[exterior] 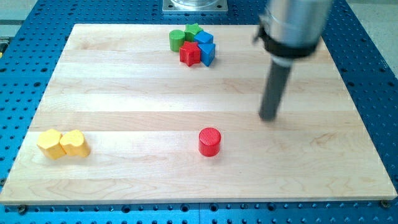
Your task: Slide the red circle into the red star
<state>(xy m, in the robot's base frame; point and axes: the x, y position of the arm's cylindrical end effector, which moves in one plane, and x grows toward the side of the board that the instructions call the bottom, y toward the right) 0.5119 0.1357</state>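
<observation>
The red circle (209, 142) stands alone on the wooden board (124, 93), low and near the middle. The red star (190, 54) sits near the view's top in a tight cluster with a green circle (176, 40), a green block (193, 30) and two blue blocks (204, 38) (208, 53). My tip (268, 117) is moving just over the board to the right of and above the red circle, well apart from it, and far below and right of the red star.
Two yellow blocks (50, 144) (75, 143) sit side by side, touching, at the view's lower left. A blue perforated table (373, 74) surrounds the board. A metal mount (195, 6) shows at the top edge.
</observation>
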